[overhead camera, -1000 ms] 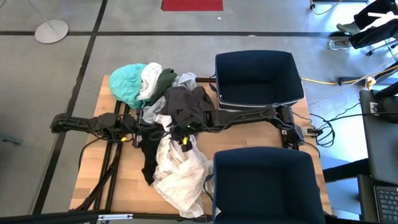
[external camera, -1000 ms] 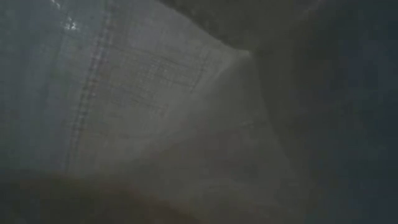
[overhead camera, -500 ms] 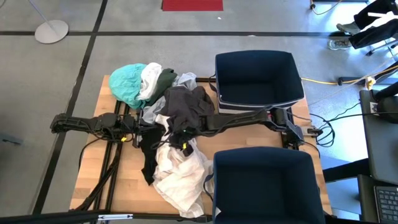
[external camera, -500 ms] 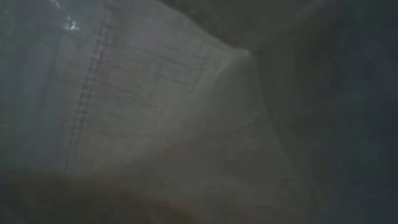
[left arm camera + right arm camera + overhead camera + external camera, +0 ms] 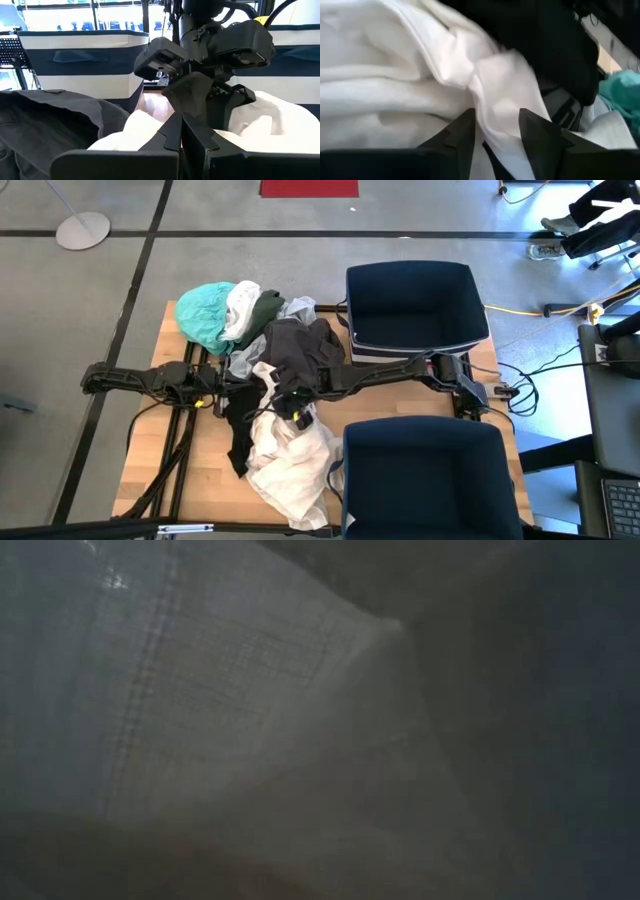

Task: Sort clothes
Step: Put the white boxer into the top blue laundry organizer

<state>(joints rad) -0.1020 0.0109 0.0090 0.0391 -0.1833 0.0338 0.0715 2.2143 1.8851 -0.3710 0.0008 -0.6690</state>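
From above I see the clothes (image 5: pixel 262 380) piled mid-surface (image 5: pixel 150 450); the low camera is smothered by pale woven cloth (image 5: pixel 250 720). My left tool (image 5: pixel 181 131), fingers pressed together, noses against the white garment (image 5: pixel 260 117). My right tool (image 5: pixel 497 132) is slightly spread, closing around a fold of that white garment (image 5: pixel 490 80). I can read no labels.

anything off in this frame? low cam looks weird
Yes: the low view is filled edge to edge by pale woven fabric, so it shows nothing of the table. In the high view the white garment hangs over the table's front edge. Both bins sit upright, with no clothes visible in either.
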